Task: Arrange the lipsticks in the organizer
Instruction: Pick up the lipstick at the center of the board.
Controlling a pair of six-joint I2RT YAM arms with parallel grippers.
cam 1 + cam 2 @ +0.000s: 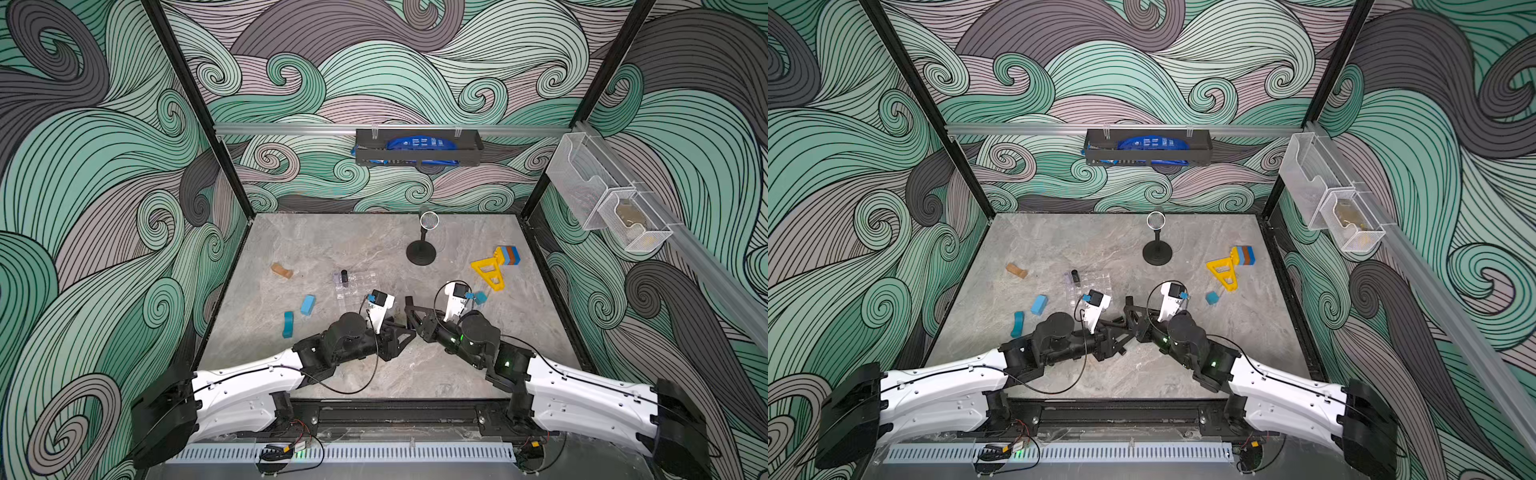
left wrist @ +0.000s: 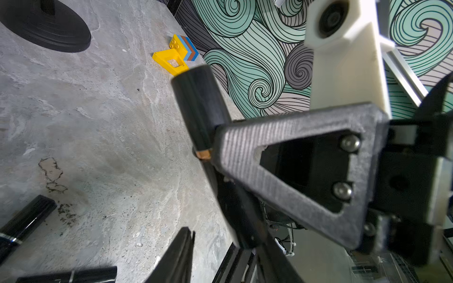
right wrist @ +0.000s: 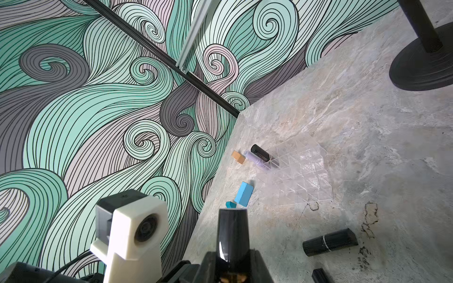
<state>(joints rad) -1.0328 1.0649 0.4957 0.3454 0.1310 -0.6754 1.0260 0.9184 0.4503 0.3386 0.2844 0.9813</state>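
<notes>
Your table [image 1: 316, 237] lies open at the far-left corner; a stand [image 1: 421, 253] rises mid-far, and blocks [image 1: 307, 305] crowd the left of the organizer [image 1: 361, 279].

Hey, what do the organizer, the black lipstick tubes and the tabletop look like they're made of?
The organizer looks like clear rigid plastic, maybe acrylic: the tabletop shows through its glinting cell walls. The lipstick tubes look like glossy black plastic, with a thin silver band, possibly metal. The tabletop is matte grey with stone-like veining; real stone or printed laminate, unclear.

Teal and grey swirl-patterned walls [image 1: 374, 62] enclosing a grey marbled worktop [image 1: 332, 241], dark metal shelf [image 1: 471, 145] hanging on the aluminium rail [image 1: 291, 129]
</notes>
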